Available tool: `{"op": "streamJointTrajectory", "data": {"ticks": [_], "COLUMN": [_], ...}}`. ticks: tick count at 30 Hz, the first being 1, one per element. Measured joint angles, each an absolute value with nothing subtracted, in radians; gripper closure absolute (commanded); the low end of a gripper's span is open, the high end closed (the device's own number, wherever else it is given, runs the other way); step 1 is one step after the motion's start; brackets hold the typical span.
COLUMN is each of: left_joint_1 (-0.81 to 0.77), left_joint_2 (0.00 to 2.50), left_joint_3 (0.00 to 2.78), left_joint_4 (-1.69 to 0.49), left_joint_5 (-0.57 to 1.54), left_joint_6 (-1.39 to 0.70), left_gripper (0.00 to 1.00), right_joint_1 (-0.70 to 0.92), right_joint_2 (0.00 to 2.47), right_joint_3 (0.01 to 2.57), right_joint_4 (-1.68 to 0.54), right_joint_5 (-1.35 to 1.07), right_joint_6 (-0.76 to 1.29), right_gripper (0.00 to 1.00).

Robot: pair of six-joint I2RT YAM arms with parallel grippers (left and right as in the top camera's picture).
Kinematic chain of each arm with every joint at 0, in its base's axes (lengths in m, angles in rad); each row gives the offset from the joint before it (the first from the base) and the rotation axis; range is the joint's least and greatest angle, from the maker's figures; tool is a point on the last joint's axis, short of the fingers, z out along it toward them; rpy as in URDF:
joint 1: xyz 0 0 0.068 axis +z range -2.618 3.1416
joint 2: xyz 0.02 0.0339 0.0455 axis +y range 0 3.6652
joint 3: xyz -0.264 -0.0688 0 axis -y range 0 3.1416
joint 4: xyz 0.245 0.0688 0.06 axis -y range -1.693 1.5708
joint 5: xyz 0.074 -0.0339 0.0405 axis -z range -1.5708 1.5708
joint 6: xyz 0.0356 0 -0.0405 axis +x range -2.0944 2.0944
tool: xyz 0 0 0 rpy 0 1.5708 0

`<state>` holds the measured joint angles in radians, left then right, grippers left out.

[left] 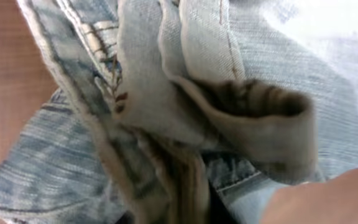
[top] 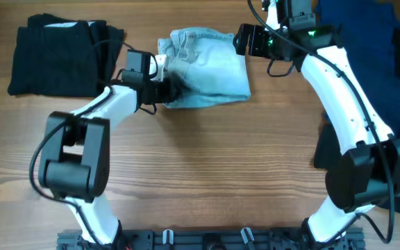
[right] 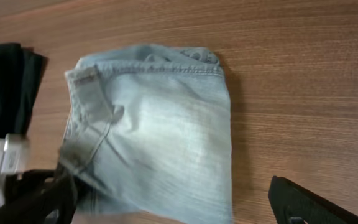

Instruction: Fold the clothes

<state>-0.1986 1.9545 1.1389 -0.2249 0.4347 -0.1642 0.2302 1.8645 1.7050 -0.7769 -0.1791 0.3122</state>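
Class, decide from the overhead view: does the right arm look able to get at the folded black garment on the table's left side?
Probably not. The black garment lies at the far left, beyond the denim shorts and the left arm, which sit between it and the right claw.

**Clearance around the shorts**

Bare table (top: pixel 214 167) in front of the denim shorts (top: pixel 210 69): open passage. Left edge blocked by the left gripper (top: pixel 167 89), black garment (top: pixel 61 59) near behind it. Right gripper (top: pixel 242 39) hovers at the far right corner. Navy pile (top: pixel 394 69) fills the table's right end.
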Motion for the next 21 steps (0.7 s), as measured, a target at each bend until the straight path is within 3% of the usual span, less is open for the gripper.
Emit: {"op": "streamJointTrajectory", "data": {"ticks": [1,4,12,21], "left_joint_1": [-0.198,-0.198,-0.199,-0.199], "left_joint_2": [1.935,1.855,1.547,1.541], "left_joint_3": [1.137,1.134,1.134,1.134], "left_joint_4": [-0.26,-0.332,-0.416,-0.394], "left_joint_5": [0.434,0.432,0.433,0.391], "left_joint_6": [-0.168,-0.178,-0.185,-0.185], "left_gripper": [0.08,0.02,0.0,0.0], "right_joint_1": [0.23,0.23,0.247,0.224], "right_joint_2": [1.868,1.895,1.993,2.09], "right_joint_3": [1.705,1.705,1.704,1.7], "right_joint_4": [-0.775,-0.75,-0.65,-0.633], "right_joint_5": [-0.179,-0.187,-0.202,-0.247], "right_joint_6": [0.313,0.313,0.313,0.322], "right_gripper": [0.0,0.0,0.0,0.0]}}
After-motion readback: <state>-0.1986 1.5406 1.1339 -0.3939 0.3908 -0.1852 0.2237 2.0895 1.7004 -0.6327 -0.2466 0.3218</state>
